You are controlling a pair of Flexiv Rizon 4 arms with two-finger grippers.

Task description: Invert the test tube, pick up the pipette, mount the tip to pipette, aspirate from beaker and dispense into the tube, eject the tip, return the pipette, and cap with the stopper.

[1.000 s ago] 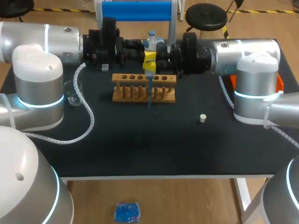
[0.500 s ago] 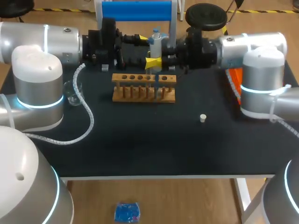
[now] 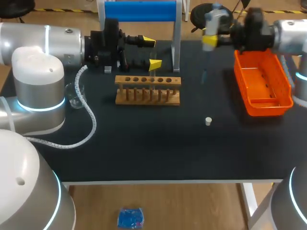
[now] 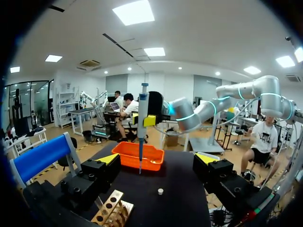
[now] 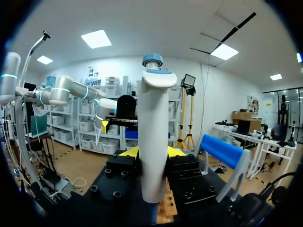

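Observation:
My right gripper is shut on the white pipette, holding it upright above the table, just left of the orange tray. The pipette's thin tip points down. In the right wrist view the pipette stands between my fingers. My left gripper hangs open above the back of the wooden tube rack, holding nothing. A clear tube in that rack is hard to make out. The white stopper lies on the black table. The left wrist view shows the pipette, tray and stopper ahead.
A glass beaker stands at the left, beside my left arm. A stand with a blue top bar rises behind the rack. The black mat between the rack, the stopper and the front edge holds nothing else.
My right arm has carried the pipette up and to the right, away from the rack and over to the orange tray. My left gripper has opened and stayed above the rack.

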